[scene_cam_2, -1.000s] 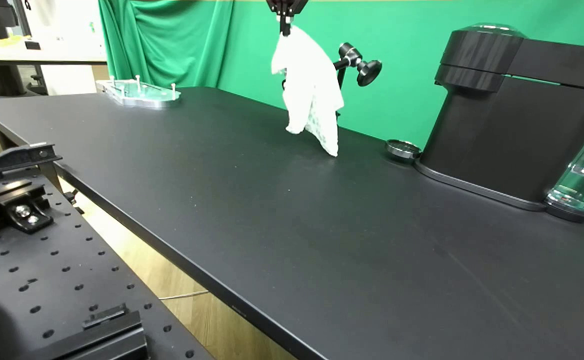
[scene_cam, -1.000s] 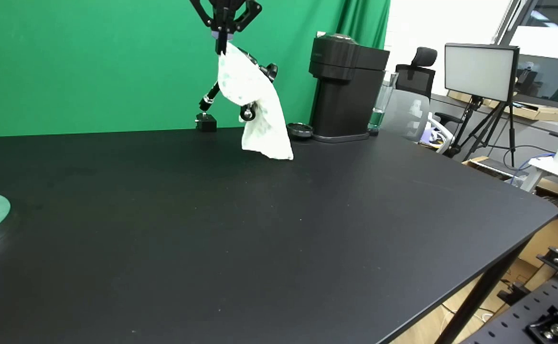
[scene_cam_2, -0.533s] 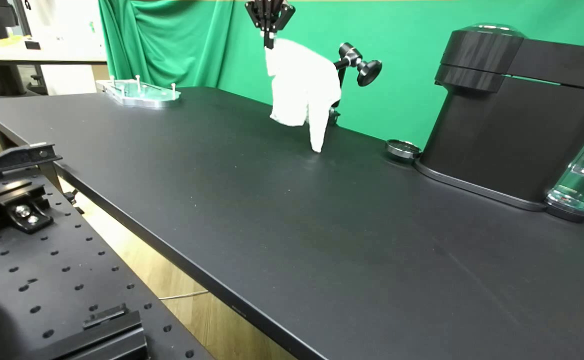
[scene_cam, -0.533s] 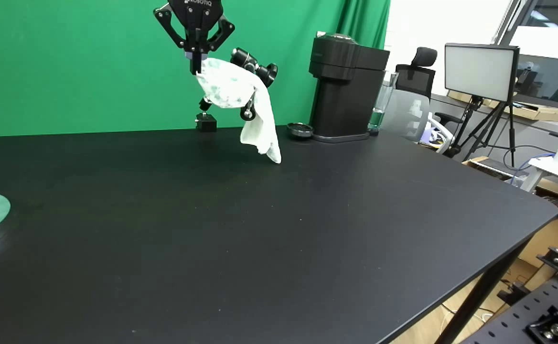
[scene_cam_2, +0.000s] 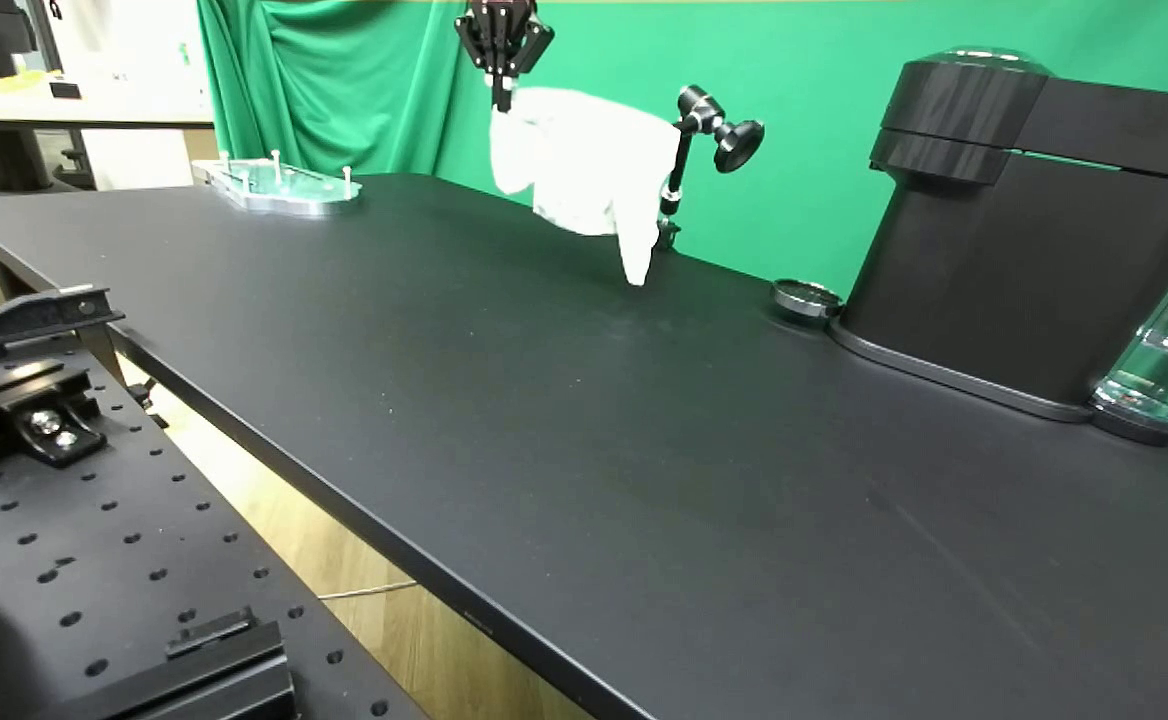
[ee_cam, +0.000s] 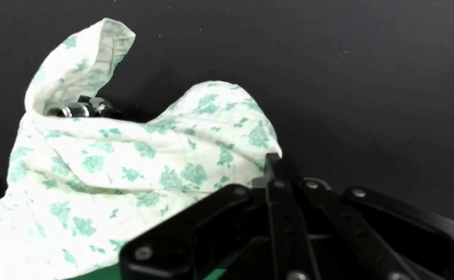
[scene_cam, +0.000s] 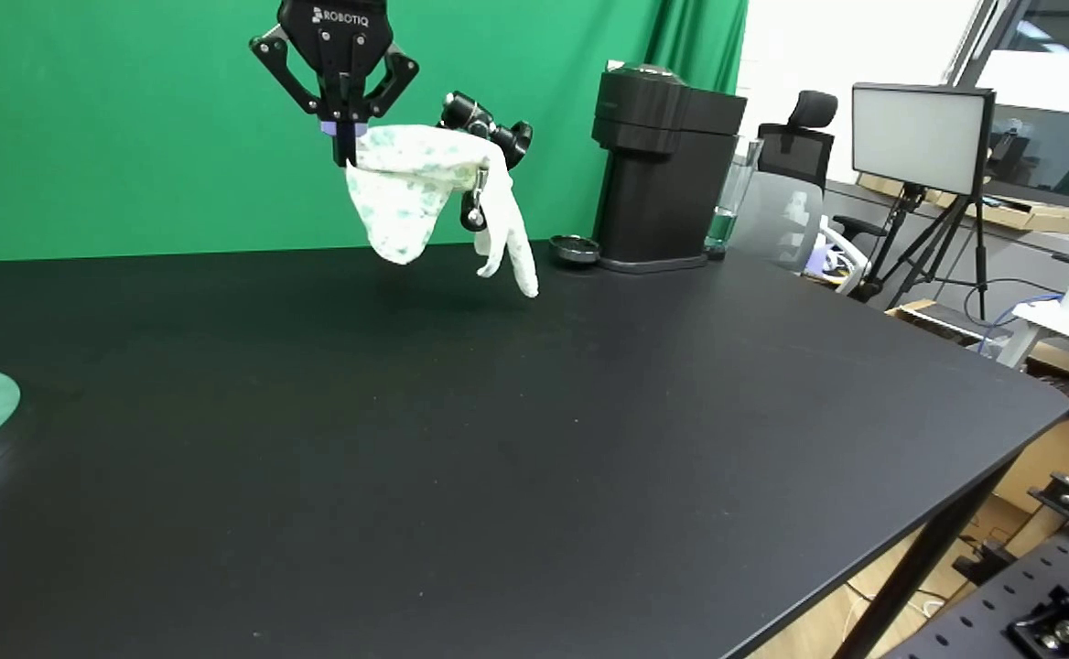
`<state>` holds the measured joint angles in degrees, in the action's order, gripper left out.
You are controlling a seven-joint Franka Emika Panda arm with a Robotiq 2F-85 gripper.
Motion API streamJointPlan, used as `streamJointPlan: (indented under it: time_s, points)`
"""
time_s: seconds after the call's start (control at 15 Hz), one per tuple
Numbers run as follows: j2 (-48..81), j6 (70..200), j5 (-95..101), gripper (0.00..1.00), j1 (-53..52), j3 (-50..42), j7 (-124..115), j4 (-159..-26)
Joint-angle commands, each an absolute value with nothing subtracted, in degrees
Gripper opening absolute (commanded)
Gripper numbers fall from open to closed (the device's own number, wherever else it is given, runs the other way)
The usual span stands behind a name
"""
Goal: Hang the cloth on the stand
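The cloth [scene_cam: 397, 206] is white with green flower prints. My gripper [scene_cam: 344, 151] is shut on one corner of it, left of the stand [scene_cam: 489, 128], above the table. From my fingers the cloth runs across the stand's arm, and its far end hangs down on the other side. It shows the same way in an exterior view [scene_cam_2: 594, 160], with my gripper [scene_cam_2: 501, 98] at its left and the stand's black knob [scene_cam_2: 737, 146] at its right. In the wrist view the cloth [ee_cam: 133, 167] spreads left of my fingertips [ee_cam: 279, 159]; a stand knob [ee_cam: 91, 109] pokes out beside it. The stand's base is mostly hidden.
A black coffee machine [scene_cam: 653, 174] with a small round tray [scene_cam: 575, 250] stands right of the stand on the black table [scene_cam: 498, 458]. A green curtain [scene_cam: 132, 128] is close behind. A clear plate with pegs [scene_cam_2: 279, 190] lies at the table's far left.
My gripper has moved left and down in both exterior views, holding the corner. The cloth has gone from hanging steeply to stretching sideways across the stand, and its free end has risen slightly.
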<state>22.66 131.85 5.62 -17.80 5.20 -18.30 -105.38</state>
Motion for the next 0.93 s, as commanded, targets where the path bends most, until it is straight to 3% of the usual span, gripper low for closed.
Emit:
streamJointPlan:
  time_s: [0.0, 0.8, 0.87]
  points:
    - [23.8, 129.3, 5.9, 0.00, -17.8, 5.3, -20.1, -102.9]
    - [19.5, 123.2, 5.3, 0.00, -19.4, 6.1, -26.1, -103.2]
    - [19.3, 122.2, 5.1, 0.26, -19.5, 6.5, -26.4, -103.0]
